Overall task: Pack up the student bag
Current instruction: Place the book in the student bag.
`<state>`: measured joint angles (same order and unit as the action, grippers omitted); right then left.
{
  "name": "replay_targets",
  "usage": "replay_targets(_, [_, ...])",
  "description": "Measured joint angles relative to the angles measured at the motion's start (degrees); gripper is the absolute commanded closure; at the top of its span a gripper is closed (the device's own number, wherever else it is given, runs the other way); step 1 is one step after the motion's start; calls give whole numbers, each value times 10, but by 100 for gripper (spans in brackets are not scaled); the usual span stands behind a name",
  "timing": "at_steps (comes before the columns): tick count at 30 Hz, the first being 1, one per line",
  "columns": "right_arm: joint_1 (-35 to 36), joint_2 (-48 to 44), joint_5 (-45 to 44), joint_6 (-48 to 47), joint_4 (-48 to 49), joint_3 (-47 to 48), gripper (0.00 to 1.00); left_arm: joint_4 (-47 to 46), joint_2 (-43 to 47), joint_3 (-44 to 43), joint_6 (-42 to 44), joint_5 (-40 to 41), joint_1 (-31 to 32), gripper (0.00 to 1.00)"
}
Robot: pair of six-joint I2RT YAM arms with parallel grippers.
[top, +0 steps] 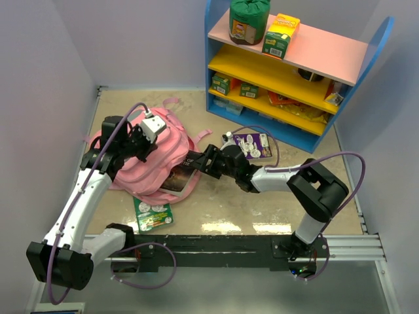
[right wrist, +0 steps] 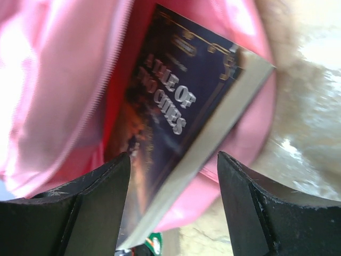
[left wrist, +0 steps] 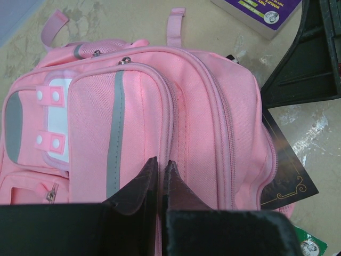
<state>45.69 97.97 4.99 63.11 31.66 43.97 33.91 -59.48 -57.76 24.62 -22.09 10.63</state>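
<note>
Book (right wrist: 181,133) half inside student bag (left wrist: 202,106), lying loose between the wide-apart jaws of right gripper (right wrist: 173,156). Left gripper (left wrist: 161,162) closed, perhaps pinching fabric; a slip there would sag the mouth and jam the book.

shelf (top: 327,55) | green tub (top: 249,21), yellow-green box (top: 280,35) on top | purple pack (top: 252,145) beside it | green pack (top: 153,214) well apart

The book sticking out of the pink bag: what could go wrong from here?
1. The book is only partly inside the student bag, and the right claw stands open around it, so it might slip out or catch on the zipper edge.
2. A push could shove the soft bag along instead; I cannot tell whether the shut left claw actually grips its fabric.
</note>
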Motion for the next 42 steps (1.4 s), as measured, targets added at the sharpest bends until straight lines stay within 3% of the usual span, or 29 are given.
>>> replay_targets(8, [0,0,-10,-6,-40,1,31,0,2,0,0,0,0,100])
replay_targets(17, [0,38,-4,22,33,1,34,0,3,0,0,0,0,100])
replay_targets(29, [5,69,7,45,40,10,38,0,6,0,0,0,0,100])
replay_targets(33, [8,89,9,65,66,14,57,1,6,0,0,0,0,100])
replay_targets(34, [8,97,10,71,73,15,67,1,6,0,0,0,0,100])
replay_targets(37, [9,115,11,94,96,20,84,1,6,0,0,0,0,100])
replay_targets(40, [9,125,17,113,115,35,97,1,7,0,0,0,0,100])
replay_targets(42, [10,125,21,117,124,38,100,1,7,0,0,0,0,100])
